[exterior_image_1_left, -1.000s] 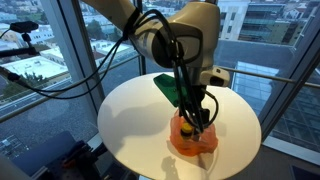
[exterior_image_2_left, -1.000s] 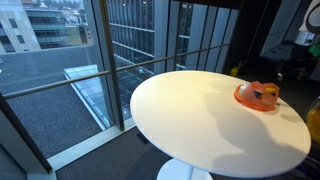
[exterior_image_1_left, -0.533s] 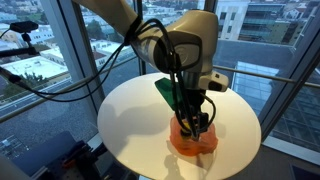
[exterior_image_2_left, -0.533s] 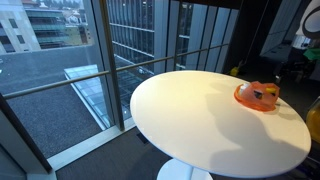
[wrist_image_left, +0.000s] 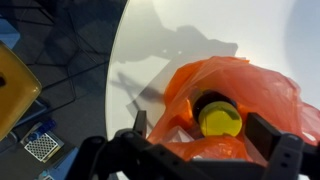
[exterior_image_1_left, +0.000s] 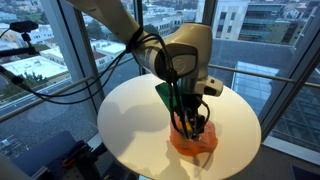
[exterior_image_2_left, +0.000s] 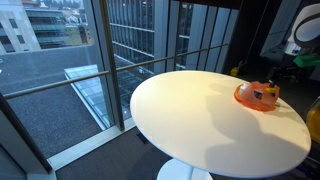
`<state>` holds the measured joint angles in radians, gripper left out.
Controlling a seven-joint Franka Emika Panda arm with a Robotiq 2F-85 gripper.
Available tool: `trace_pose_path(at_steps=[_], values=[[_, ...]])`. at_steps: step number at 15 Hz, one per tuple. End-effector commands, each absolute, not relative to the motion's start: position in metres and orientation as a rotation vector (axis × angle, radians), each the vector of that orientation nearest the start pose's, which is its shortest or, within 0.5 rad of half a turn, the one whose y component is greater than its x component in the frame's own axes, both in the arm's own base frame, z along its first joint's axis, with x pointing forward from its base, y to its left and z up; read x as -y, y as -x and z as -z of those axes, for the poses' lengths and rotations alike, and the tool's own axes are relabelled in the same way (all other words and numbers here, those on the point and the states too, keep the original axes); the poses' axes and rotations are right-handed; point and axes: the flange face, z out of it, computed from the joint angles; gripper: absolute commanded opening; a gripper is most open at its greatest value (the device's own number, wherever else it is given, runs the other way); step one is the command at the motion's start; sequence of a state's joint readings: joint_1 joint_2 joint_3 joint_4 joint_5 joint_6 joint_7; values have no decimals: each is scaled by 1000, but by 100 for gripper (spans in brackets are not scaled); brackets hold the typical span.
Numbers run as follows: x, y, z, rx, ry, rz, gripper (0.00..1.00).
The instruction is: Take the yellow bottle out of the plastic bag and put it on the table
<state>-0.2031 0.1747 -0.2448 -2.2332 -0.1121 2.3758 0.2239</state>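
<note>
An orange plastic bag (exterior_image_1_left: pixel 194 140) lies on the round white table (exterior_image_1_left: pixel 130 120), near its front edge. It also shows in the other exterior view (exterior_image_2_left: pixel 258 95) and in the wrist view (wrist_image_left: pixel 250 85). Inside it the yellow bottle (wrist_image_left: pixel 219 120) stands with its yellow cap facing the wrist camera. My gripper (wrist_image_left: pixel 205 135) is open, its jaws standing wide on either side of the bottle's cap, right above the bag's mouth. In an exterior view the gripper (exterior_image_1_left: pixel 191 125) reaches down toward the bag.
A green flat object (exterior_image_1_left: pixel 166 94) is attached to the arm near the wrist. Tall windows and railings surround the table. The table edge runs close to the bag.
The arm has shifted slightly left and lowered over the bag. The bag has not moved.
</note>
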Motion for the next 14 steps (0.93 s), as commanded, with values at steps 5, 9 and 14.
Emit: trace_pose_path(at_steps=[5, 9, 14], values=[[227, -500, -283, -995, 3129, -38, 100], [229, -505, -278, -1025, 3125, -25, 100], [231, -510, -272, -1053, 3124, -9, 86]])
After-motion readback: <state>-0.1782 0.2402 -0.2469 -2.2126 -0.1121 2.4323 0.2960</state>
